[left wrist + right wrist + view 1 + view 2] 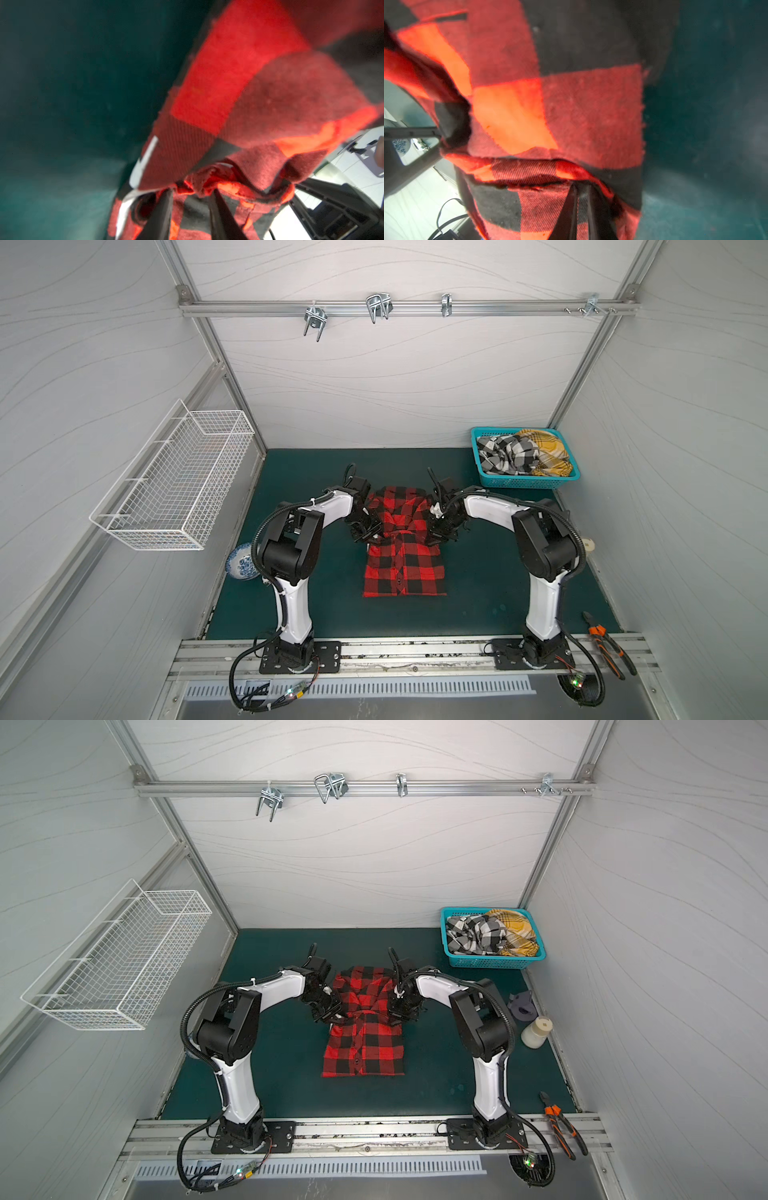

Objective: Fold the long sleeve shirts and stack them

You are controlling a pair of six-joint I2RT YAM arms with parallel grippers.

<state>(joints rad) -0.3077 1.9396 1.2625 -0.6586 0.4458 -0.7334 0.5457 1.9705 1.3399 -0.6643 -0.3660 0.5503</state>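
Folding is in hand: the red-and-black shirt [403, 568], midway on the green mat [311, 605], is clamped at its upper part by the left gripper [193, 188] and right gripper [580, 187]. Next, both sides should probably be carried evenly toward the hem.

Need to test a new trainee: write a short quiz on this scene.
1. True or false: the left pincer and right pincer both grip the red-and-black checked fabric shirt.
2. The crumpled black-and-white checked shirt and mustard-yellow plaid shirt lie in: A) white wire basket, B) turquoise plastic basket, C) blue-and-white bowl.
3. Fill in: the orange-handled ___ lie beside the right arm's base.
Key: 1 true; 2 B; 3 pliers.
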